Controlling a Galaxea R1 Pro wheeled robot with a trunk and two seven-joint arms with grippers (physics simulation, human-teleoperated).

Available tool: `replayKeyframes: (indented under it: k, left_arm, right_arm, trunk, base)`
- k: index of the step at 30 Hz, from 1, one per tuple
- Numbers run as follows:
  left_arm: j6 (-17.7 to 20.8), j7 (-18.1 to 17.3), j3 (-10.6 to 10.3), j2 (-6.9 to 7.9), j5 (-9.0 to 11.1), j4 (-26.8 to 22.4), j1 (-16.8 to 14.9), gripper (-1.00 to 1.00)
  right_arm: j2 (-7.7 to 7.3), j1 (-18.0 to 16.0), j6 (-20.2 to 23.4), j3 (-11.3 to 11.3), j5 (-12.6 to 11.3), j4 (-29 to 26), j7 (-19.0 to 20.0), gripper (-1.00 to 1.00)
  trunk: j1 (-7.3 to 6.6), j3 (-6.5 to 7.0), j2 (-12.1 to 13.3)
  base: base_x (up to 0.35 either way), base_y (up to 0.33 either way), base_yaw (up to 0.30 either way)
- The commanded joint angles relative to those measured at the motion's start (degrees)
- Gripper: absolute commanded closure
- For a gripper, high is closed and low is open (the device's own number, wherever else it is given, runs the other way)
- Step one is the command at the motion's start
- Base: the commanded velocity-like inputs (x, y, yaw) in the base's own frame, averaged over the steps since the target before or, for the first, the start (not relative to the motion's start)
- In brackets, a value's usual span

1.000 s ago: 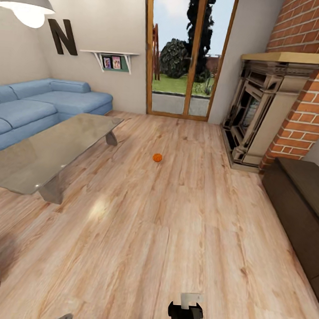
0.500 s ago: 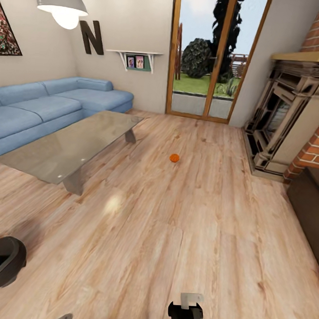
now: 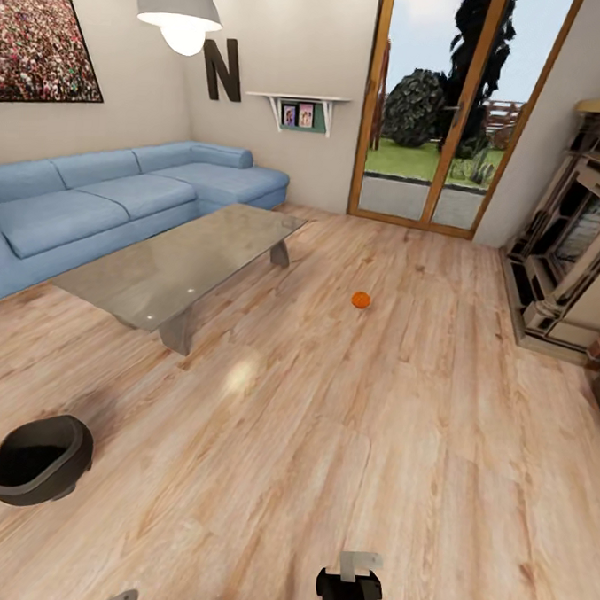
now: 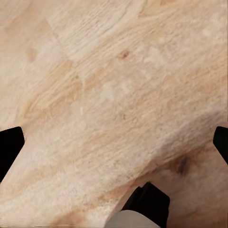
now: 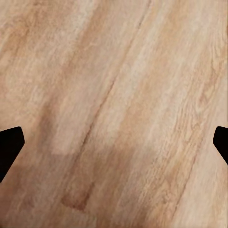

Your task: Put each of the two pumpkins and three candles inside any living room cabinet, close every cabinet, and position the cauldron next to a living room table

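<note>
Living-room floor (image 3: 344,445): transit step, both grippers wide open, empty; next: drive to pumpkin (image 3: 360,299), cauldron (image 3: 40,458) later.

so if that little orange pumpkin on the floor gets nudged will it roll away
Probably: the small round orange pumpkin sits alone on smooth pale wood floor, nothing beside it to stop it. Its small size suggests it is light, and the roundness may let it slip from the jaws.

Robot's mostly hidden: black blocky part (image 3: 349,592) with a pale grey tab on top, black fingertips (image 4: 10,147).
</note>
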Motion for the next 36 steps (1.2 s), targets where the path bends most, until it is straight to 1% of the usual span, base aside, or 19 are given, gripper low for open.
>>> replayKeyframes:
  k: [1,7,9,13,15,36]
  left_arm:
    - [-0.25,0.0,0.13,-0.04,0.2,0.02,-0.02,-1.0]
    - [-0.29,0.0,0.07,-0.47,0.15,0.02,-0.02,-1.0]
    - [-1.4,-0.02,0.05,-0.67,0.14,0.12,-0.02,-1.0]
    - [-4.12,0.0,-0.03,-1.16,-0.17,1.95,-0.02,-1.0]
    - [-4.53,-0.01,-0.04,-1.23,-0.45,2.25,-0.02,-1.0]
    - [-4.82,0.0,-0.14,-1.3,-0.59,2.39,-0.02,-1.0]
  right_arm:
    - [0.0,-0.04,-0.33,0.4,-0.56,0.03,-0.19,-1.0]
    - [0.0,-0.04,-0.32,0.4,-0.47,0.66,-0.19,-1.0]
    - [0.0,-0.04,-0.35,0.4,-0.46,0.77,-0.19,-1.0]
    - [0.0,-0.04,-0.39,0.4,-0.47,0.81,-0.19,-1.0]
    - [0.0,-0.04,-0.4,0.4,-0.46,0.81,-0.19,-1.0]
    - [0.0,-0.04,-0.23,0.27,-0.66,0.92,-0.19,-1.0]
  trunk:
    - [-0.01,-0.09,-0.02]
    - [-0.01,-0.4,-0.02]
    - [-0.01,-0.51,-0.02]
    - [-0.01,-0.74,-0.02]
    - [-0.01,-0.86,-0.02]
    - [-0.01,-2.2,-0.02]
  base:
    - [0.0,0.0,0.262]
    - [0.0,0.0,0.255]
    - [0.0,0.0,0.248]
    - [0.0,0.0,0.242]
    - [0.0,0.0,0.238]
    - [0.0,0.0,0.23]
